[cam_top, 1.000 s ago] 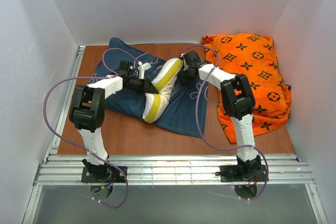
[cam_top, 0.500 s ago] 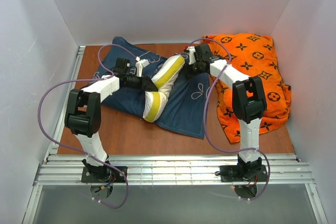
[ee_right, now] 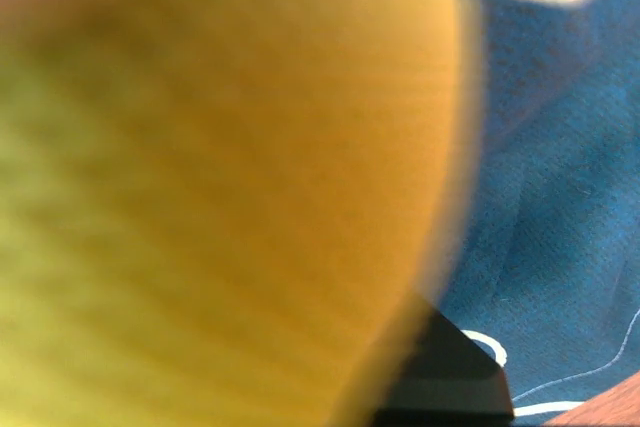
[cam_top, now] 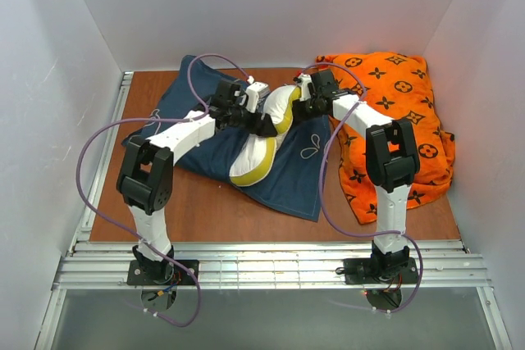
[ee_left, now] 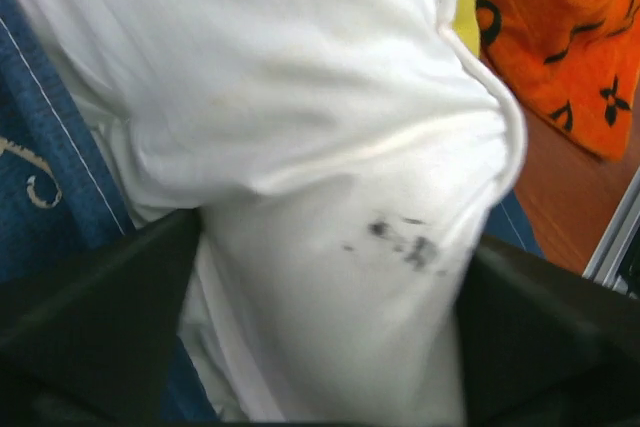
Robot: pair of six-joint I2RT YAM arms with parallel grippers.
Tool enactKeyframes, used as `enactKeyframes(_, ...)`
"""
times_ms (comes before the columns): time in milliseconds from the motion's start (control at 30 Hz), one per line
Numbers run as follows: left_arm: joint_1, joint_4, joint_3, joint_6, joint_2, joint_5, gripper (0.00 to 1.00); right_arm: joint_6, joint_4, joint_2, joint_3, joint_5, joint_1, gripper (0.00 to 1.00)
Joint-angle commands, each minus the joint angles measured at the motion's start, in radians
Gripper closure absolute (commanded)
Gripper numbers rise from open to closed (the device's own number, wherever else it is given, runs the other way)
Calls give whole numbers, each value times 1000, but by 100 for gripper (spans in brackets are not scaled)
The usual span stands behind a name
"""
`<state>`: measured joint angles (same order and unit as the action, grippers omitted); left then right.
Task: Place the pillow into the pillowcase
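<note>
- While the left claw (cam_top: 264,125) reaches in over the pillow (cam_top: 261,149) from the left, its jaws stand wide apart with the white bulk of the pillow bulging between them.
- Seen from the left wrist, both black fingers (ee_left: 90,327) sit at the bottom corners. The white fabric fills the whole gap and touches their inner faces, but whether they squeeze it cannot be told.
- A small dark smudge (ee_left: 400,237) marks the white cloth just above that gap.
- From the other side, the right claw (cam_top: 305,106) is closed tight on the pillow's far end, at the yellow edge band (ee_right: 200,197).
- That band fills nearly all of the right wrist view, blurred and very close. Only one dark fingertip (ee_right: 440,387) shows below it, so the pinch itself is hidden.
- The pillow lies on top of the pillowcase (cam_top: 291,174), outside it, running from far right to near left. Its far end curves up between the two claws and its near end rests on the navy cloth.
- The pillowcase is spread flat on the brown table (cam_top: 205,211), with its white line drawings showing to the right of the pillow.
- An orange patterned cloth (cam_top: 402,112) lies at the table's right side, just beside the pillowcase and behind the right arm.
</note>
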<state>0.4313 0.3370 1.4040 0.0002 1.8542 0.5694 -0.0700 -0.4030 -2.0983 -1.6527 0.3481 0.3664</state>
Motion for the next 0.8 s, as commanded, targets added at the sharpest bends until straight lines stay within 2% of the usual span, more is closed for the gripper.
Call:
enactKeyframes(0, 17, -72, 101, -46, 54, -134, 2, -23, 0, 83, 27, 71, 3, 99)
enactKeyframes(133, 35, -102, 148, -92, 86, -151, 2, -45, 3, 87, 40, 95, 6, 99)
enactKeyframes(333, 46, -150, 148, -86, 63, -140, 2, -45, 10, 100, 59, 101, 14, 99)
enactKeyframes(400, 46, -167, 122, -68, 33, -120, 2, -42, 10, 103, 65, 98, 14, 99)
enactKeyframes(600, 40, -207, -51, -45, -142, 92, 2, -45, 12, 98, 76, 111, 12, 99)
enactKeyframes(700, 40, -172, -88, -49, -193, 135, 2, -45, 13, 103, 74, 111, 12, 99)
enactKeyframes(767, 40, -170, -106, -60, -228, 110, 2, -40, 12, 107, 76, 111, 12, 99)
